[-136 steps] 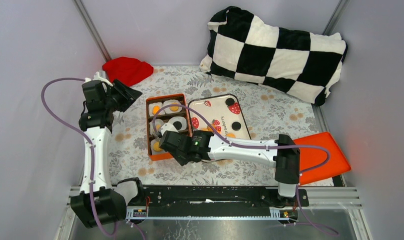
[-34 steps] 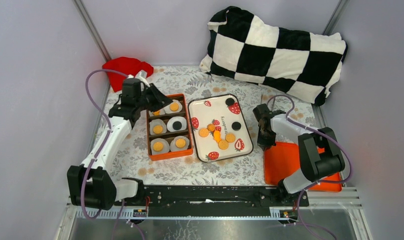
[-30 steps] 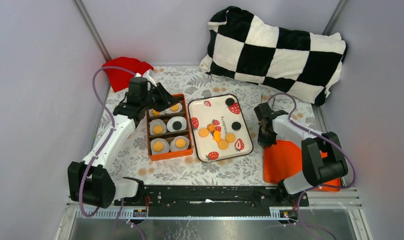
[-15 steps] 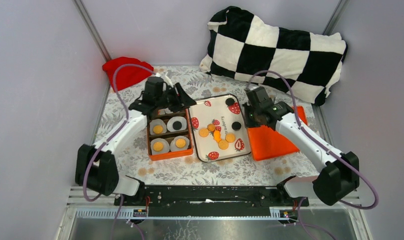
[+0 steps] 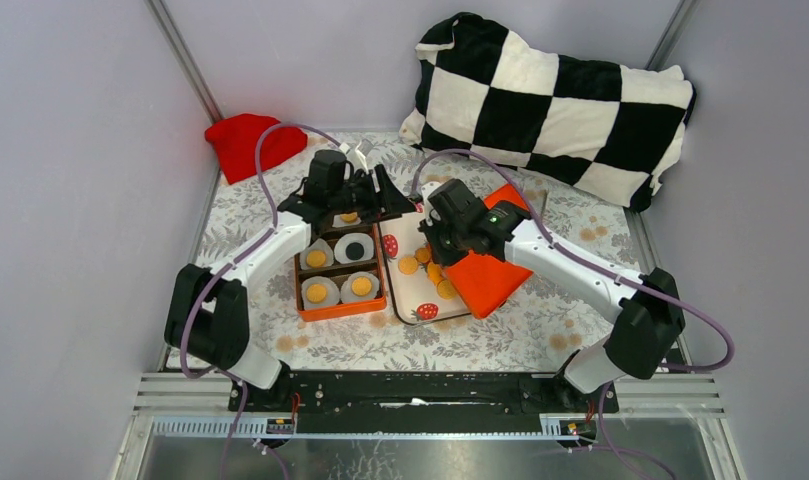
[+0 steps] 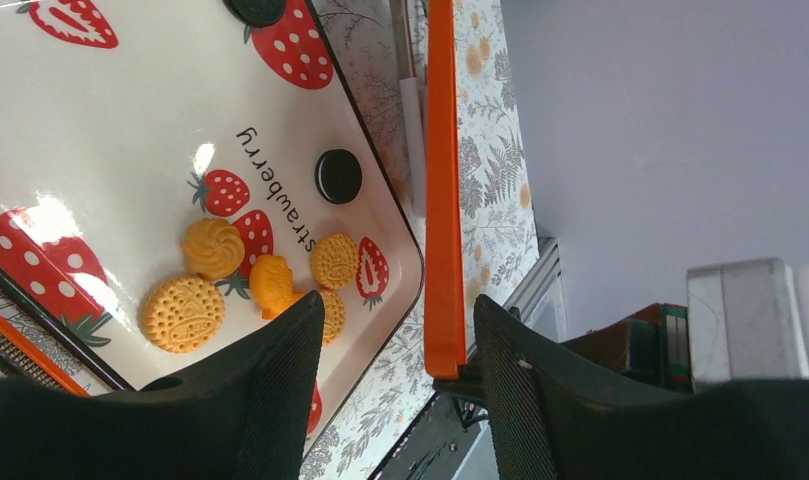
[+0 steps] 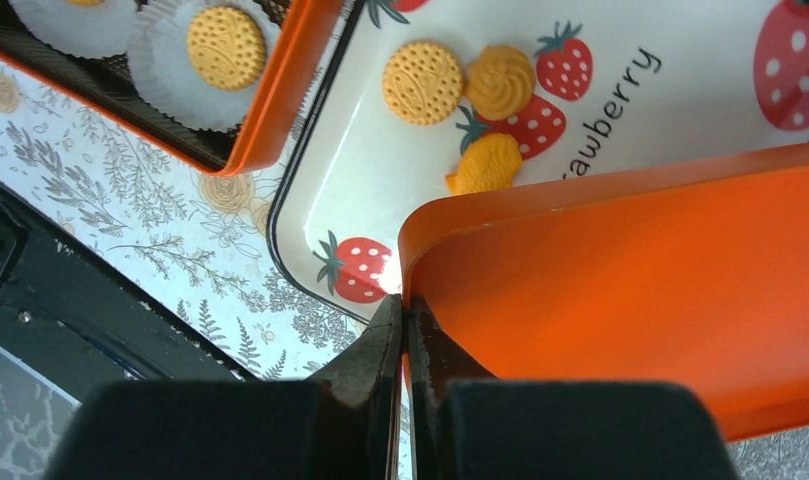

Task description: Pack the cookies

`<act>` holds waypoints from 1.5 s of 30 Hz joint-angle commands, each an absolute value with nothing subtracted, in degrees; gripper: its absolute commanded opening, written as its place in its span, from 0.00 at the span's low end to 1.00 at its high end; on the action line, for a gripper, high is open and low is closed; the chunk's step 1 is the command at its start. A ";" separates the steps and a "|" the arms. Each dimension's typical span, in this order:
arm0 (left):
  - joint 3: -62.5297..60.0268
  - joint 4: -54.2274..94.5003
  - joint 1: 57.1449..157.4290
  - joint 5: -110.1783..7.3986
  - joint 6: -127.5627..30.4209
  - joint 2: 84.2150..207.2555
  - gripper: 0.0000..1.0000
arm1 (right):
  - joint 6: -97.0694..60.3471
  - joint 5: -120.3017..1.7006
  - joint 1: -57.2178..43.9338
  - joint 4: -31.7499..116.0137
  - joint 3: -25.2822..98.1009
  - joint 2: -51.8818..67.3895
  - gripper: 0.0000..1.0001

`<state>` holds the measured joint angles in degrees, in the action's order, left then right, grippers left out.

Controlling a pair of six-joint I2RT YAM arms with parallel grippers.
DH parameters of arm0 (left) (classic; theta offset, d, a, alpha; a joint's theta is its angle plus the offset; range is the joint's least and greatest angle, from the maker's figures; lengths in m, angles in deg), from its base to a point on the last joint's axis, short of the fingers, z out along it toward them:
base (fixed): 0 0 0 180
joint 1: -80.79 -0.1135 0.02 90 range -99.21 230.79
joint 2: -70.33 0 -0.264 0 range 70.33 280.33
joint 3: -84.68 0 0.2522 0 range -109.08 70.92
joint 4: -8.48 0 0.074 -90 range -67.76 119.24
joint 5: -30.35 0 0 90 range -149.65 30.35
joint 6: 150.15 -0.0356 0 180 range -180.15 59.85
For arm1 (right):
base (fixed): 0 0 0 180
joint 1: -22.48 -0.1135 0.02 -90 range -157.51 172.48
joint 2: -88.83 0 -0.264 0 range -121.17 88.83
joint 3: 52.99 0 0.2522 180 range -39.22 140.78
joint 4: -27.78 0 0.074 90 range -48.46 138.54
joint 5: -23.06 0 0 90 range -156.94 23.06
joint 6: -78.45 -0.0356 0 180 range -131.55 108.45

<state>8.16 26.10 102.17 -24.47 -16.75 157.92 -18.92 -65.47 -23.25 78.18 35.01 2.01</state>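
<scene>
Golden cookies (image 5: 408,266) lie on the strawberry tray (image 5: 400,225). They also show in the left wrist view (image 6: 183,312) and the right wrist view (image 7: 423,82). The orange box (image 5: 302,300) holds golden cookies (image 5: 319,293) and one black one (image 5: 355,250) in white paper cups. My right gripper (image 5: 432,240) is shut on the rim of the orange lid (image 5: 485,270), held tilted over the tray's right half; the pinch shows in the right wrist view (image 7: 405,335). My left gripper (image 5: 398,200) is open and empty above the tray's far edge. The lid's edge (image 6: 440,190) stands before it.
A black-and-white checkered pillow (image 5: 560,90) lies at the back right. A red cloth (image 5: 245,140) sits in the back left corner. Grey walls close the floral-clothed table on three sides. A black rail (image 5: 410,390) runs along the front.
My right gripper has carried the orange lid from the table's right side leftward over the tray. My left gripper has moved right, from the box's far corner to the tray's far edge.
</scene>
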 commanded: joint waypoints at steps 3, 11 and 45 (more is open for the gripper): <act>10.06 22.77 102.65 -22.39 -17.39 160.13 0.62 | -13.16 -62.76 -26.07 75.84 41.69 1.07 0.00; 10.27 20.60 103.81 -22.22 -17.01 164.44 0.62 | -11.81 -58.87 -30.06 77.70 47.20 -2.76 0.00; 13.59 23.08 103.25 -23.58 -17.33 160.71 0.59 | -5.51 -59.92 -36.85 82.91 56.93 -10.63 0.00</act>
<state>13.05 26.95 102.87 -26.72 -16.86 159.91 -7.84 -60.31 -35.67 83.40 53.28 -9.73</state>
